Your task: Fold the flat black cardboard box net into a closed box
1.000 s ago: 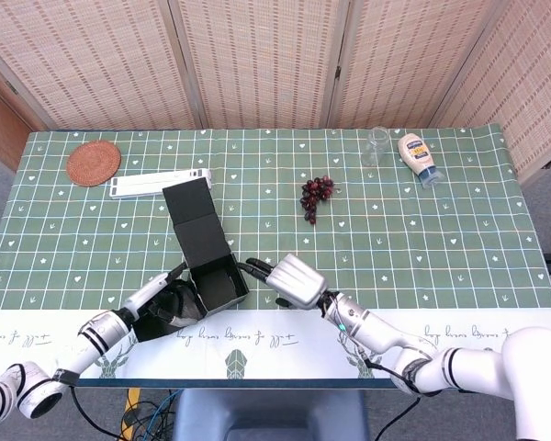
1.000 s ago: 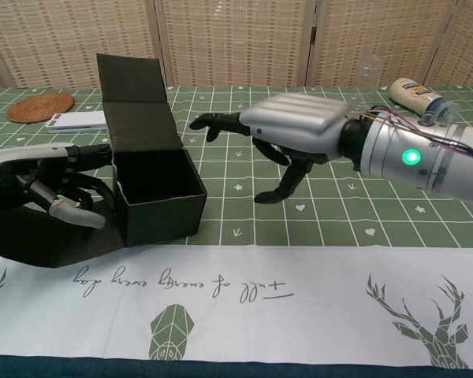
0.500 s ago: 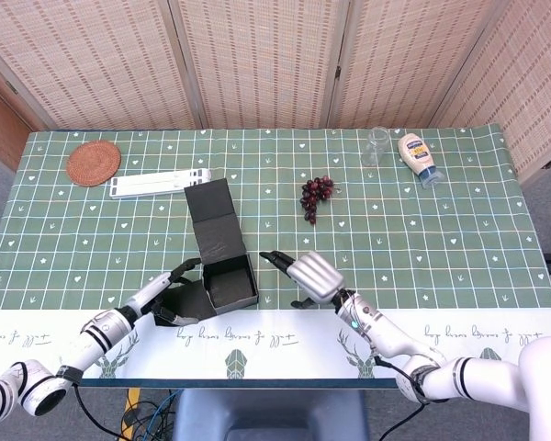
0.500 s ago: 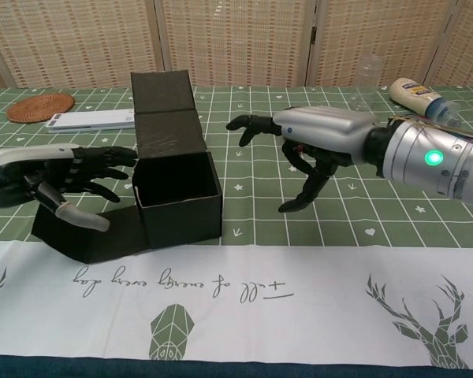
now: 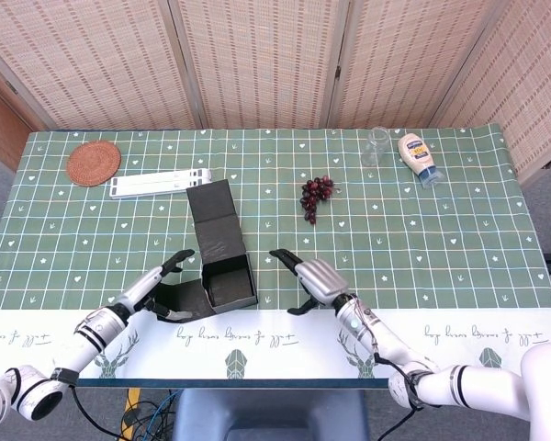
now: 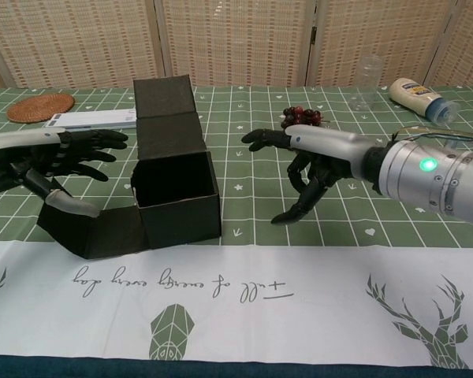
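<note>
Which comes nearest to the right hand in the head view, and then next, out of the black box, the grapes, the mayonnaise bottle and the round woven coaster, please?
Measured from the right hand:
1. Black box, just to its left.
2. Grapes, straight behind it.
3. Mayonnaise bottle, far back on the right.
4. Woven coaster, far back-left corner.

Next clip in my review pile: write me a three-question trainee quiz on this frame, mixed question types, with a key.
1. True or false: the black box is already closed.
2. Multiple choice: what lies nearest the clear glass? A) woven coaster B) mayonnaise bottle C) grapes
3. Short answer: is either the left hand or the right hand holding anything?

Key:
1. False. Its top is open and the lid panel stands up behind it.
2. B. The mayonnaise bottle lies just beside it; the grapes are further off and the woven coaster is at the far left.
3. No. Both are open, flanking the box.
</note>
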`<control>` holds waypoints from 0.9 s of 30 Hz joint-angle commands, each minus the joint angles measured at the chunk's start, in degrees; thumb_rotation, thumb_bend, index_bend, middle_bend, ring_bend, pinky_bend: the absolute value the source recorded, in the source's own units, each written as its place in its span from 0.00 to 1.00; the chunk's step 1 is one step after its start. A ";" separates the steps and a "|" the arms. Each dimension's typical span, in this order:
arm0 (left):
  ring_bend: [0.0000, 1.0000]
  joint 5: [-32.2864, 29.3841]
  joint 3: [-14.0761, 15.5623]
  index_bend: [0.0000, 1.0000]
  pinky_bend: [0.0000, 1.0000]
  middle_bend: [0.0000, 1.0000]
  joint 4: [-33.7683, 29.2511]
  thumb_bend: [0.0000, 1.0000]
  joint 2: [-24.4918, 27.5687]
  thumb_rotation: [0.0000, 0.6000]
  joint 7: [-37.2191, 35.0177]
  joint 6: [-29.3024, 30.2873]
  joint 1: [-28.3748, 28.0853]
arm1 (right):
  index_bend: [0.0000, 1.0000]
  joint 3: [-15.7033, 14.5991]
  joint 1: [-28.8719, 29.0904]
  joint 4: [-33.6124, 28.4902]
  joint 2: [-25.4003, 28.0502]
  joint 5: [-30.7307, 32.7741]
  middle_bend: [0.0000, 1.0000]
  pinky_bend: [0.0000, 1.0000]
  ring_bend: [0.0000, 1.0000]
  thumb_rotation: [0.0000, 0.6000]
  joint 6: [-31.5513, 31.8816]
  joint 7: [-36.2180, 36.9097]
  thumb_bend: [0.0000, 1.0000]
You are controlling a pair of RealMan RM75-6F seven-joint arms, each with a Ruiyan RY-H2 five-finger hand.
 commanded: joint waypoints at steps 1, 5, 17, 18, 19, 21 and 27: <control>0.00 -0.42 -0.67 0.00 0.13 0.00 -0.41 0.10 0.03 1.00 0.39 0.68 0.66 | 0.00 1.68 0.12 -0.15 -1.33 3.49 0.04 1.00 0.71 1.00 -2.30 1.97 0.02; 0.00 -0.55 -1.50 0.00 0.13 0.00 -1.15 0.10 0.24 1.00 -0.22 1.64 1.43 | 0.00 3.07 0.90 1.11 -3.03 6.19 0.04 1.00 0.71 1.00 -3.78 2.70 0.02; 0.00 0.68 -2.69 0.00 0.13 0.00 -2.39 0.10 1.64 1.00 -1.16 3.30 2.78 | 0.00 6.66 4.19 8.77 -11.08 11.27 0.05 1.00 0.71 1.00 -6.48 3.72 0.02; 0.00 0.75 -2.72 0.00 0.13 0.00 -2.43 0.10 1.75 1.00 -1.20 3.37 2.88 | 0.00 6.78 4.35 9.22 -11.52 11.31 0.05 1.00 0.71 1.00 -6.57 3.73 0.02; 0.00 0.81 -2.74 0.00 0.13 0.00 -2.48 0.10 1.90 1.00 -1.29 3.43 3.01 | 0.00 6.92 4.53 9.99 -12.19 11.32 0.06 1.00 0.71 1.00 -6.37 3.58 0.02; 0.00 0.90 -2.75 0.00 0.13 0.00 -2.57 0.10 2.12 1.00 -1.50 3.51 3.23 | 0.00 7.26 4.69 11.04 -13.16 11.46 0.06 1.00 0.71 1.00 -6.17 3.69 0.02; 0.00 1.46 -2.87 0.00 0.13 0.00 -2.60 0.10 2.56 1.00 -2.41 4.02 3.86 | 0.00 8.03 5.73 14.10 -15.79 11.76 0.08 1.00 0.71 1.00 -7.06 3.79 0.03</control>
